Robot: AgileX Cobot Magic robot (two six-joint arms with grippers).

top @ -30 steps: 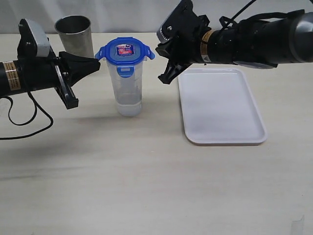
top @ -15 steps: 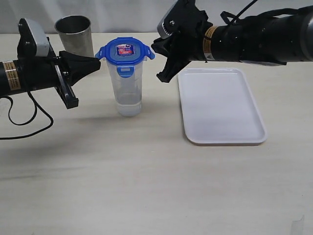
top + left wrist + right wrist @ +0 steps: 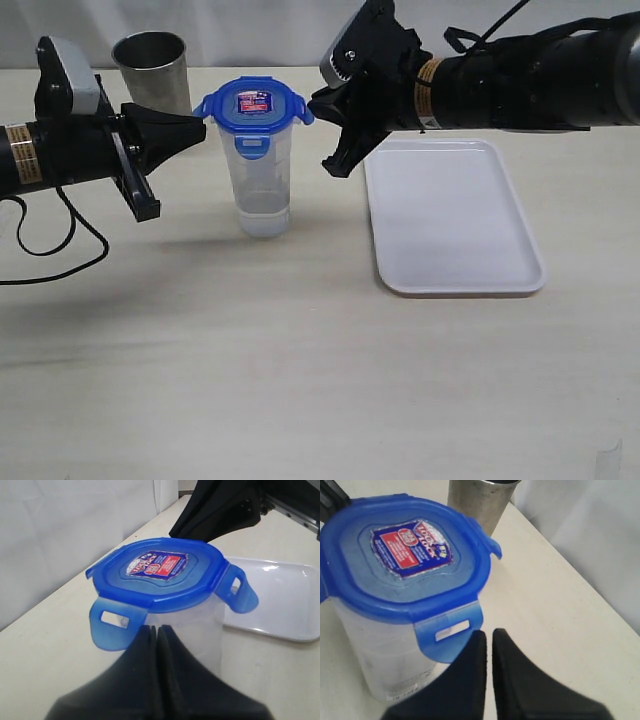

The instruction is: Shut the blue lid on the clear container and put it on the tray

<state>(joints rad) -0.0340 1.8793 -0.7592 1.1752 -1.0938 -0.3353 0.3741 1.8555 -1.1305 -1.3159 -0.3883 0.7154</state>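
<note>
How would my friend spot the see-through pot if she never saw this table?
Find the big white tray on the table. Right beside it, off the tray, stands the clear container. Unlike the grey metal cup behind it, it is see-through and wears a blue lid.

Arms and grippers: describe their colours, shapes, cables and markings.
Both arms are black tubes, each with a yellowish label band and a grey camera box at the wrist. The left gripper and right gripper have black wedge-shaped fingers tapering to a point. Loose black cables trail from both arms.

Left gripper (image 3: 202, 130), right gripper (image 3: 314, 100), both seemingly closed
</note>
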